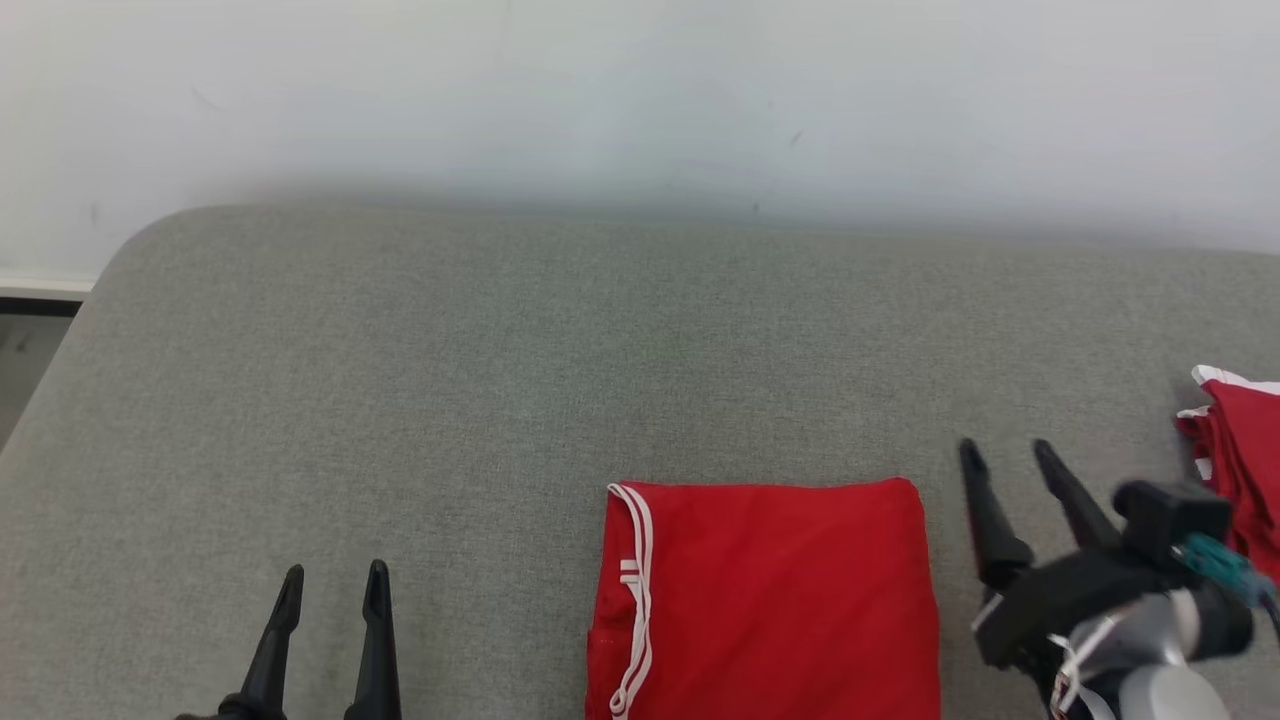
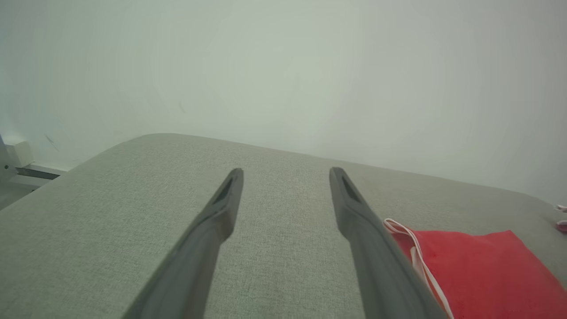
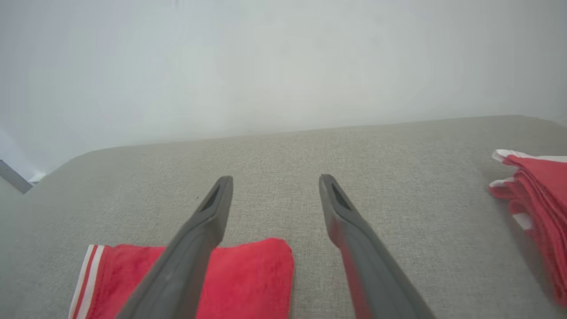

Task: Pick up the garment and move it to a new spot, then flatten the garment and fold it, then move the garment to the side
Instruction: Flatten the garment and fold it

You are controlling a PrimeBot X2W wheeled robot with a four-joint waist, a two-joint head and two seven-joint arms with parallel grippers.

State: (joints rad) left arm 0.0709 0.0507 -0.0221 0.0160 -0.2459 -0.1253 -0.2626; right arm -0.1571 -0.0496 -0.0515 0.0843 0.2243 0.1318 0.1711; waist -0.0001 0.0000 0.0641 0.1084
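The grey cloth-covered tabletop (image 1: pixel 450 350) spans the head view from edge to edge, with a pale wall (image 1: pixel 640 100) across the top of the frame. Two things lie on it.

The garment (image 1: pixel 770 600) is at the lower centre of the head view, cut off by the bottom edge. It is red and folded into a neat, flat rectangle with a smooth top face and squared upper corners. White double-stripe trim runs down its left edge. In the left wrist view it sits at the lower right, partly behind one finger. In the right wrist view it lies at the lower left, crossed by a finger.

A stack of red cloth (image 1: pixel 1240 450) with white edging sits at the far right edge of the head view, its folded layers showing along the left side. It is well apart from the garment.

The left pincer (image 1: pixel 335 568) is at the lower left, released, its fingers spread over bare tabletop and grasping nothing. The right pincer (image 1: pixel 1005 447) is at the lower right, between the garment and the stack. It too is released and empty, with its fingers leaning toward the upper left.
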